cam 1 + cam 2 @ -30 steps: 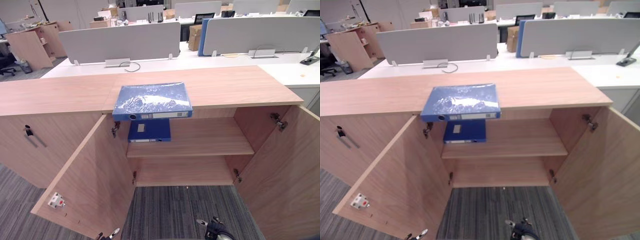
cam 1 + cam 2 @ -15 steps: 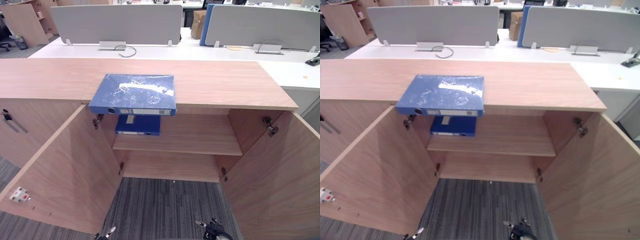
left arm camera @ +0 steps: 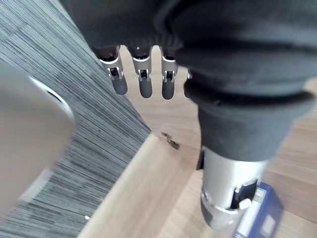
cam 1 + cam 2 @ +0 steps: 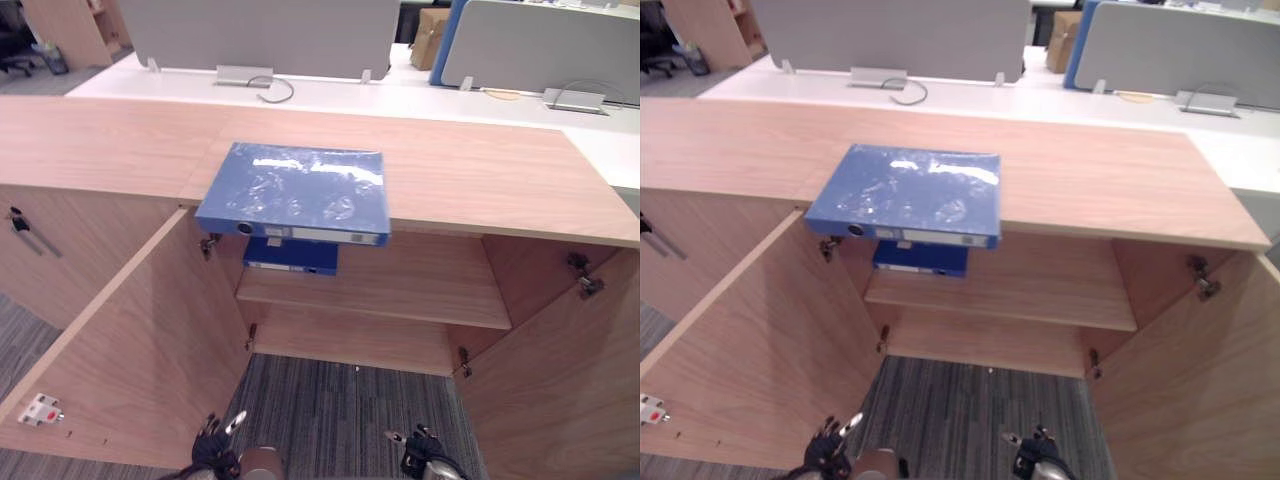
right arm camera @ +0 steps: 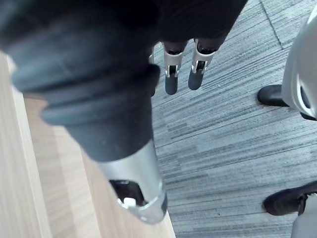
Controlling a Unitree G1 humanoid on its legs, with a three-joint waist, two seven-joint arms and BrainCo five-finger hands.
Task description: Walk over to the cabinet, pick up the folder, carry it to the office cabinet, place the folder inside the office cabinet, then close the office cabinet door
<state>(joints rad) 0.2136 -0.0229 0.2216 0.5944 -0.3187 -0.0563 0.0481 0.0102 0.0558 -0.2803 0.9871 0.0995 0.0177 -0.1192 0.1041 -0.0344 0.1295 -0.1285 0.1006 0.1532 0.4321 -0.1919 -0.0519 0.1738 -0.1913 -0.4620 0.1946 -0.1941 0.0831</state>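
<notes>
The whole view is shifting as the robot is walking in, so the cabinet (image 4: 480,180) is showing closer than half a second ago. Nothing on it is moving by itself. Its left door (image 4: 130,340) and right door (image 4: 560,400) are standing wide open, flanking both hands. The blue folder (image 4: 300,190) is lying flat on the top surface, well ahead of and above the fingers, its spine jutting over the front edge. A second blue folder (image 4: 290,262) is sitting on the upper shelf (image 4: 420,285) just below it. The left hand (image 4: 213,447) and right hand (image 4: 422,457) are hanging low, further into view than before and carrying nothing. The left fingers (image 3: 141,84) and right fingers (image 5: 171,79) are dangling straight and released. The approach is looking nearly finished, and reaching up for the folder is probably coming next.
</notes>
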